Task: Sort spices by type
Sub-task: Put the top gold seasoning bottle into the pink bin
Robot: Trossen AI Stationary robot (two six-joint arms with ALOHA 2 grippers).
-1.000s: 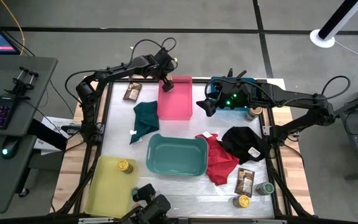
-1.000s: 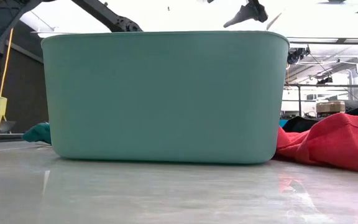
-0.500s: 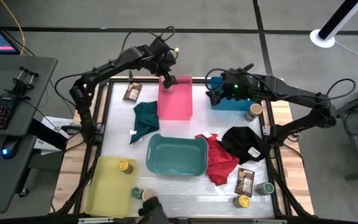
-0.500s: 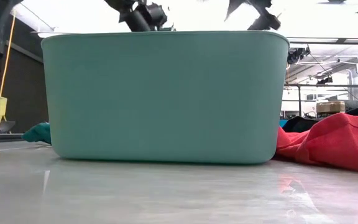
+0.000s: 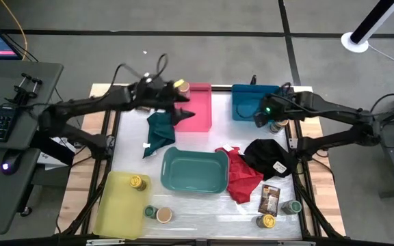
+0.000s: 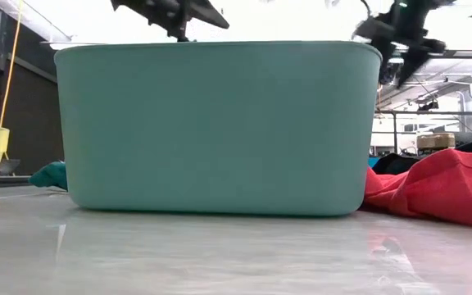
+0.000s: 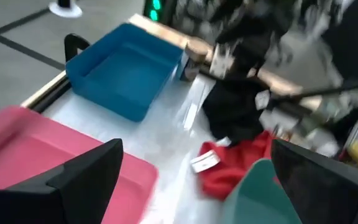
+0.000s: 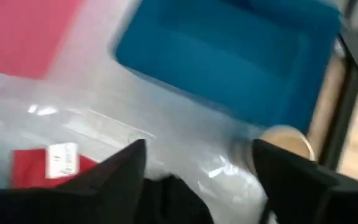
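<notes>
My left gripper (image 5: 185, 112) hangs open and holds nothing, above the near left part of the pink bin (image 5: 198, 102); its fingers (image 7: 86, 171) stand wide apart in the left wrist view. My right gripper (image 5: 260, 117) is open too, pointing steeply down at the blue bin's (image 5: 250, 101) near edge, just left of a tan-lidded spice jar (image 8: 284, 142) standing on the table. More spices are a yellow-lidded jar (image 5: 137, 182) in the yellow bin, two jars (image 5: 157, 214) at the near edge, and a brown packet (image 5: 270, 198) with two jars (image 5: 281, 213) at the near right.
A teal bin (image 5: 194, 171) stands mid-table. A dark green cloth (image 5: 159, 131) lies to its far left, and a red cloth (image 5: 241, 174) and a black cloth (image 5: 269, 156) to its right. The yellow bin (image 5: 118, 201) sits at the near left corner.
My left gripper has drawn back from the pink bin's far edge toward the near side and tipped closer to level. My right gripper has swung toward the table's right edge along the blue bin's near side, sunk, and tipped downward toward the tan-lidded jar.
</notes>
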